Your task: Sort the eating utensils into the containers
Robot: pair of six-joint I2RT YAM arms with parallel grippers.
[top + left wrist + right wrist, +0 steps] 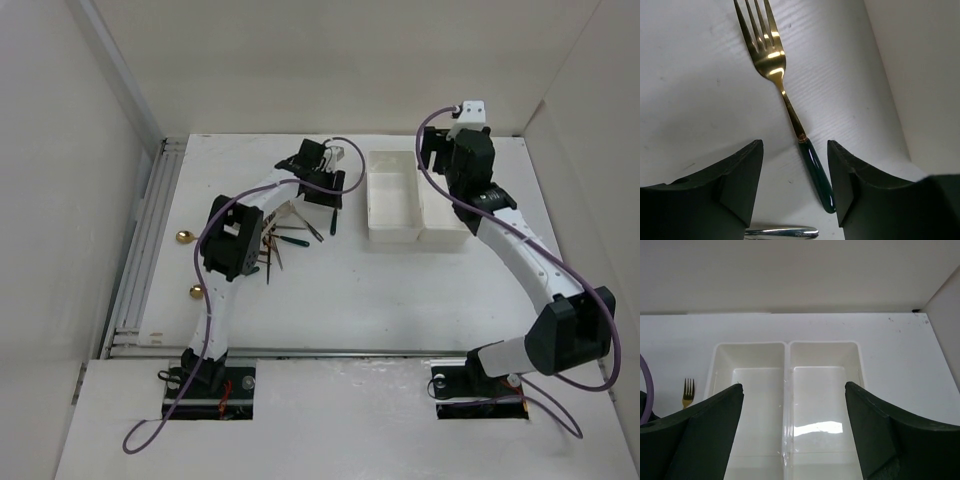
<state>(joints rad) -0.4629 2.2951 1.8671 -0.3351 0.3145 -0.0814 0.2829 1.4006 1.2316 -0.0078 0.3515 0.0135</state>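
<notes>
A gold fork with a dark green handle point(790, 107) lies on the white table, tines pointing away; its handle shows in the top view point(332, 218). My left gripper point(795, 185) is open and hovers over it, with the green handle lying between the jaws, nearer the right one. It shows in the top view point(325, 185) too. Two adjoining white bins point(787, 365) hold nothing. My right gripper point(794, 430) is open and empty above them, seen from the top point(455, 150). Several more utensils point(280, 240) lie in a loose pile beside the left arm.
A silver handle point(782, 232) lies just behind the left fingers. Two gold spoon bowls point(184, 237) point(197, 291) sit near the left rail. The bin wall point(920, 75) stands close on the fork's right. The fork's tines point(688, 391) show left of the bins.
</notes>
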